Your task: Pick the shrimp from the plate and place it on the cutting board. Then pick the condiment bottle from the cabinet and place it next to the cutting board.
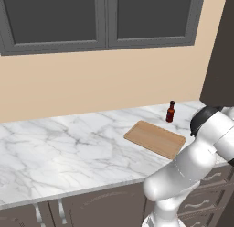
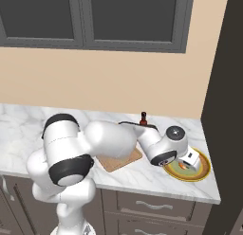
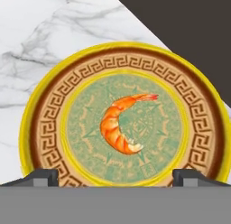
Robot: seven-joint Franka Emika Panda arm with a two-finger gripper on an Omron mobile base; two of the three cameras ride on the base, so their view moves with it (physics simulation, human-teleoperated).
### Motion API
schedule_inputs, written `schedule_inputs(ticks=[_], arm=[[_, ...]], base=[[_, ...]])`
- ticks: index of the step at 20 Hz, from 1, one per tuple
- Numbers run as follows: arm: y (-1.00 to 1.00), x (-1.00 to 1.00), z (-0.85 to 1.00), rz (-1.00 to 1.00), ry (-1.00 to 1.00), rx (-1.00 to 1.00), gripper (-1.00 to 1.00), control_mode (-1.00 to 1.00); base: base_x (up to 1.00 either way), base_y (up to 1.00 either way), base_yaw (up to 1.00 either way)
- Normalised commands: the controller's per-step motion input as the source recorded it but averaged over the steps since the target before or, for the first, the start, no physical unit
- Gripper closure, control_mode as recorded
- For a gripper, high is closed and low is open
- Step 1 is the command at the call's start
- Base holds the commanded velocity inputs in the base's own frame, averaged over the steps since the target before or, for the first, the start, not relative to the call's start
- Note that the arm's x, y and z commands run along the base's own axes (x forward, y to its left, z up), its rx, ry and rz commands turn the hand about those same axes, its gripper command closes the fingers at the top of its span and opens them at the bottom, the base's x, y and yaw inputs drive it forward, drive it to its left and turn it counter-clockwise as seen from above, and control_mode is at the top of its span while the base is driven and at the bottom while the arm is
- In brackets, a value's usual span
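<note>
Much of the plate (image 2: 201, 170) is covered in the right base view by the robot's wrist and hand (image 2: 186, 164), so only its outer yellow rim and a sliver of green show there, and only an orange bit of the shrimp on it can be made out from that side. The cutting board (image 2: 124, 161) is likewise half hidden under the forearm in that view, though the left base view shows it whole, a light-brown wooden rectangle with rounded corners lying flat on the marble desk (image 1: 68, 148). One condiment bottle (image 1: 170, 111) stands upright on the desk just behind the board's far corner, slim, dark reddish-brown, with a black cap; in the right base view only its neck and cap rise above the arm. The dark cabinet (image 2: 228, 111) is cut off at the right edge, its door and handle out of frame. Counted: one shrimp, one plate, one board, one bottle, two glass-fronted wall cupboards (image 1: 98, 20). In the hand view the shrimp (image 3: 121, 125) lies curled in a C at the middle of the plate's green centre, orange with a paler head end and a thin reddish tail. The hand hovers above it with its two fingertips (image 3: 43, 177) spread wide apart, holding nothing.
</note>
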Motion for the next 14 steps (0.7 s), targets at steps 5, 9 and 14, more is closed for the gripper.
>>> schedule_inputs(ticks=[5,9,14], arm=[[-0.06,0.07,-0.08,0.00,0.00,0.00,-1.00,-1.00],[-0.07,0.05,-0.09,0.00,0.00,0.00,-1.00,-1.00],[-0.08,0.07,-0.08,0.00,0.00,0.01,-1.00,-1.00]], base=[[0.00,0.00,0.00],[0.00,0.00,0.00],[0.00,0.00,0.00]])
